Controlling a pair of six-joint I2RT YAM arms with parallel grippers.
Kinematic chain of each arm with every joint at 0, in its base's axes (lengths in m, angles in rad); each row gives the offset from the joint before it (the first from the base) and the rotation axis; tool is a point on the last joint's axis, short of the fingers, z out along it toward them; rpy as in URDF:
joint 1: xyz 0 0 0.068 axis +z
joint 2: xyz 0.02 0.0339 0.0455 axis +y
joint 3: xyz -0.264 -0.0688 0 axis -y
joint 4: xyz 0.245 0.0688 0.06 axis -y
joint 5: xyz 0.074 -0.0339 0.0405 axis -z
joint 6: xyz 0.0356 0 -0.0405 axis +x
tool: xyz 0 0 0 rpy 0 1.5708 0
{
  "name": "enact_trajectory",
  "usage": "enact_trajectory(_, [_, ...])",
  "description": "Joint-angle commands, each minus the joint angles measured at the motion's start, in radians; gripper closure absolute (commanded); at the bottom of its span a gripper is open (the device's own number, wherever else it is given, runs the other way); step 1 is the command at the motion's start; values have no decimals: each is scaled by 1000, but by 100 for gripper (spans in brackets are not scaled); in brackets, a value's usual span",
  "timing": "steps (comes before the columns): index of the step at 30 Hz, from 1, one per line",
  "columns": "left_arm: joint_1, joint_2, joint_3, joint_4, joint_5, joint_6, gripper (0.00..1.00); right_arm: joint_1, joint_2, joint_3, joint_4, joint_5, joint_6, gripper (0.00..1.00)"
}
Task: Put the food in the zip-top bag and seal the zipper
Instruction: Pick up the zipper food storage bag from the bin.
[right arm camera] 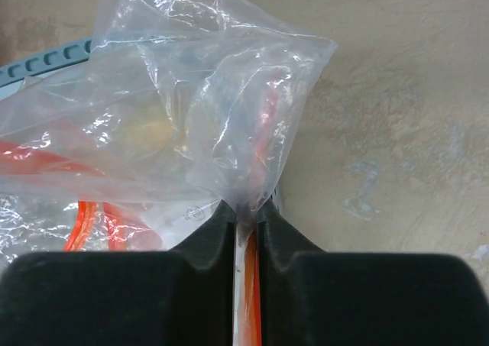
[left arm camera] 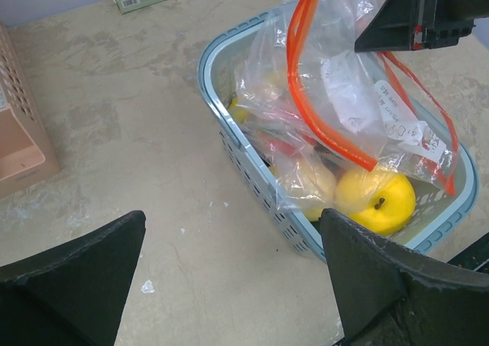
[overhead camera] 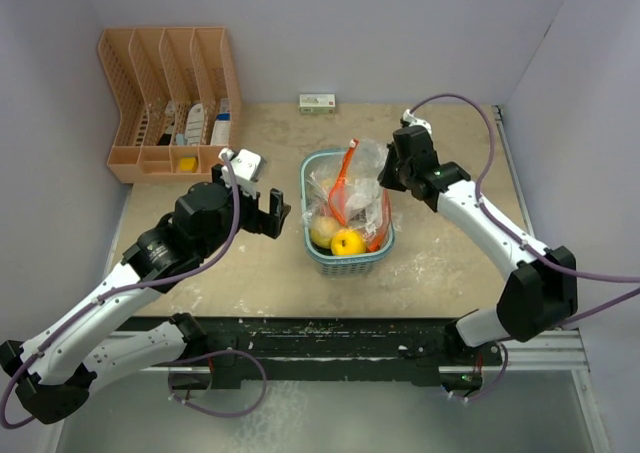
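Note:
The clear zip-top bag lies crumpled in the light blue basket, its orange-red zipper looping upward. Yellow fruits sit at the basket's near end, partly under the plastic. In the left wrist view the bag, zipper and a yellow fruit show clearly. My right gripper is shut on the bag's edge, pinching plastic and zipper between its fingers. My left gripper is open and empty, left of the basket, over bare table.
A pink desk organizer stands at the back left. A small white-green box lies by the back wall. Walls close in on the left, back and right.

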Motion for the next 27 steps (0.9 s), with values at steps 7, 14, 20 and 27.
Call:
enact_trajectory(7, [-5, -16, 12, 22, -10, -5, 1, 1, -133, 113, -79, 22, -48, 100])
enact_trajectory(14, [-5, -14, 24, 14, -15, 2, 1, 0, -276, 216, -140, 25, -90, 100])
enact_trajectory(20, [-5, -14, 18, 14, -8, -5, 1, -11, -367, 208, -203, 289, -61, 100])
enact_trajectory(27, [-5, -13, 9, 11, -6, -8, 1, -53, -473, 132, -150, 367, -43, 100])
